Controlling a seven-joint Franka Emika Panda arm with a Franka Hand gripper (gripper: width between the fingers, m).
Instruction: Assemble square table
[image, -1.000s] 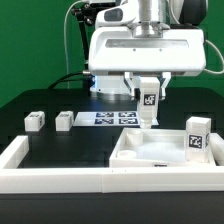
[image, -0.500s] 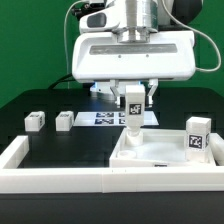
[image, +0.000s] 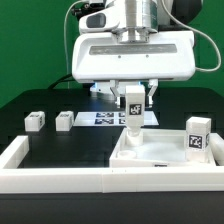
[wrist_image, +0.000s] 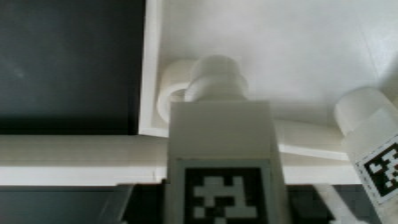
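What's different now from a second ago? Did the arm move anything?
The end effector, gripping the held leg, shifted toward the exterior view's left and down, to a corner of the tabletop, then paused. Nothing was grabbed or released. The two loose legs, the fourth leg at the exterior view's right and the marker board stayed put.

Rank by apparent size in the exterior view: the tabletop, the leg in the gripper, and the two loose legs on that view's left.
1. tabletop
2. held leg
3. Tied: far-left loose leg and neighbour leg look alike; both sit farther back, so true size is unsure.
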